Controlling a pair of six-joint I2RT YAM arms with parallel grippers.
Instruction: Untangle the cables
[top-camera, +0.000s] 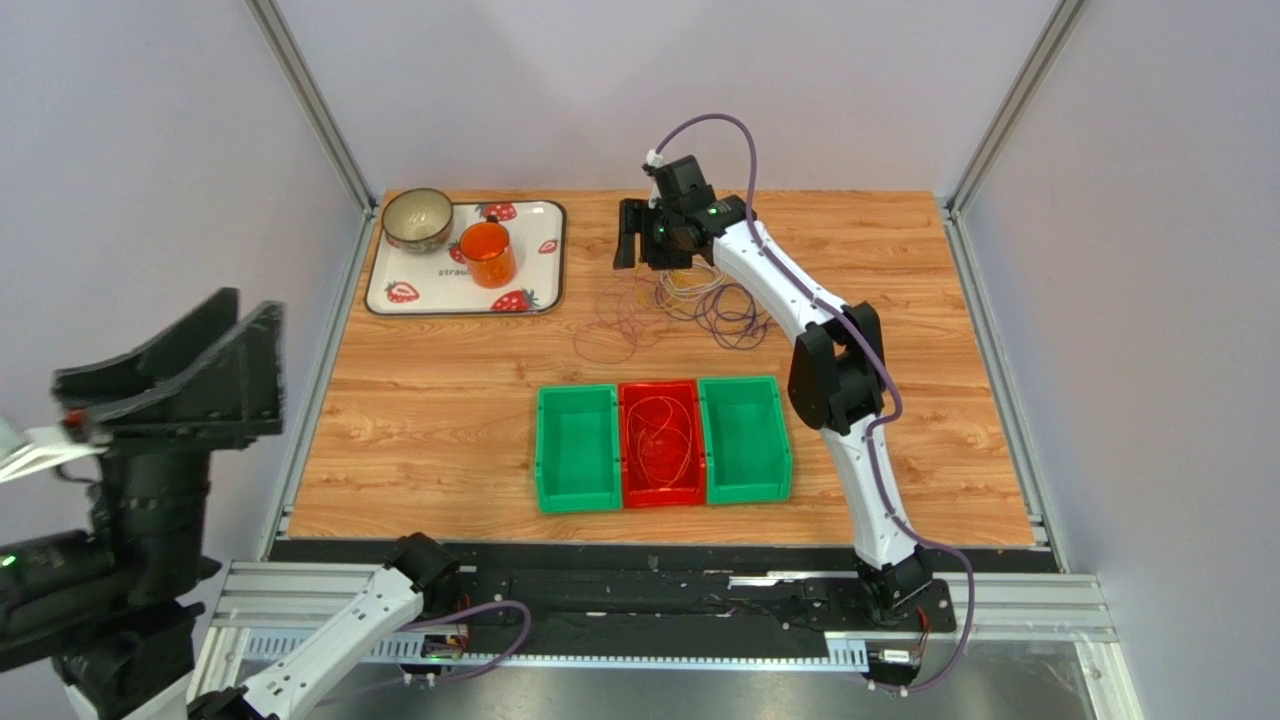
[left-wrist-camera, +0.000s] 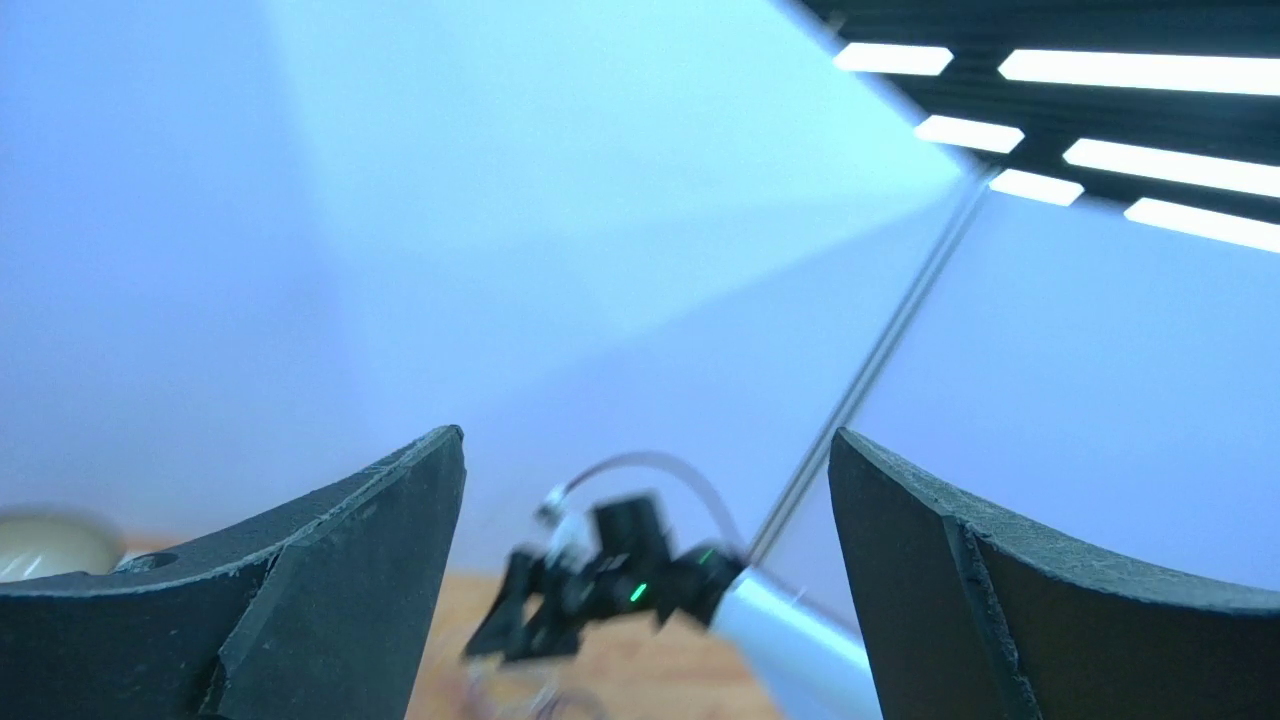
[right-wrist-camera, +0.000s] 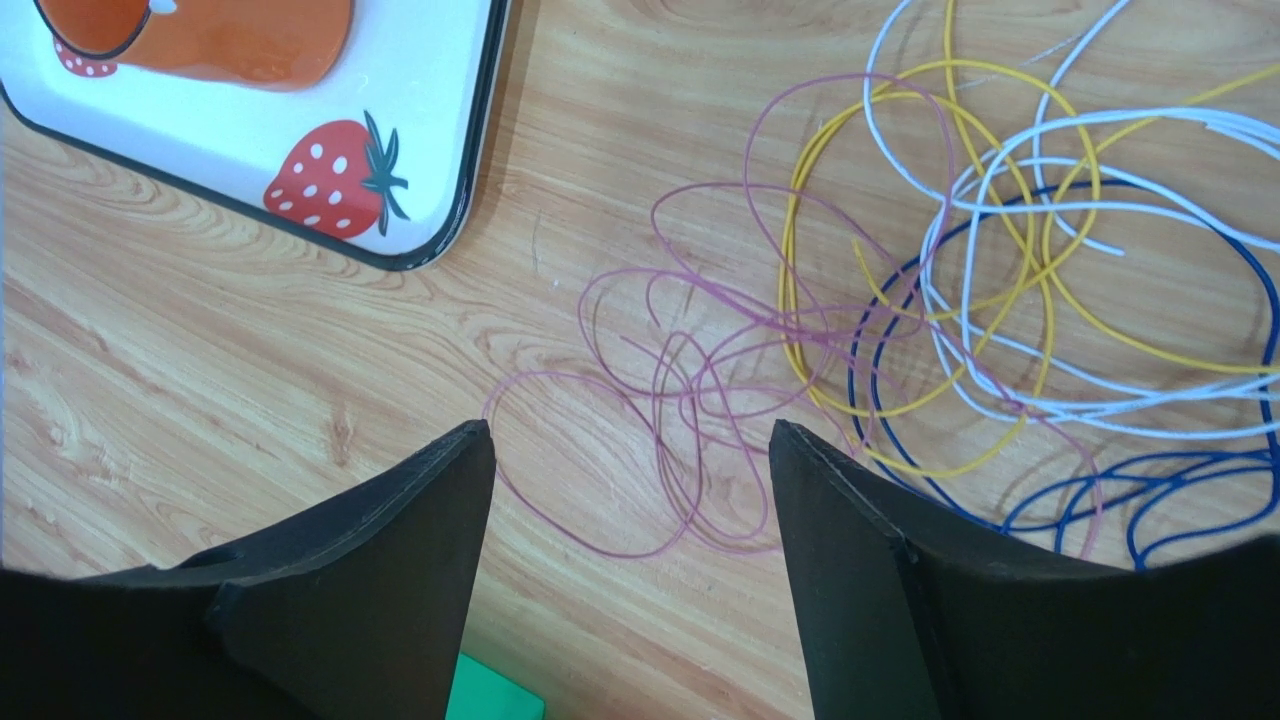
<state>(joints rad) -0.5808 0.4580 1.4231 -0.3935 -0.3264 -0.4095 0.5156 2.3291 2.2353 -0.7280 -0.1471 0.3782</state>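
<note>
While the left gripper (left-wrist-camera: 646, 438) hangs off the left side of the table (top-camera: 436, 450), its fingers are spread wide with nothing between them. Next across, a tray (top-camera: 428, 293) sits at the far left corner. Nearer the middle, a red bin (top-camera: 663, 393) between two green bins (top-camera: 579, 447) holds one orange cable (top-camera: 661, 438) by itself. Behind the bins the cables (top-camera: 684, 308) lie in a loose heap on the bare wood. The right gripper (right-wrist-camera: 631, 435) hovers just above their pink side, jaws apart, gripping nothing. Under it pink loops (right-wrist-camera: 706, 368) trail out leftward, while yellow, white and blue strands overlap more densely to the right. These wires look light, limp and springy, so they would probably slide through a loose pinch and drag their neighbours along. The outer pink loop, lying clear of the rest, seems the best hold: pinch one strand firmly and lift slowly.
</note>
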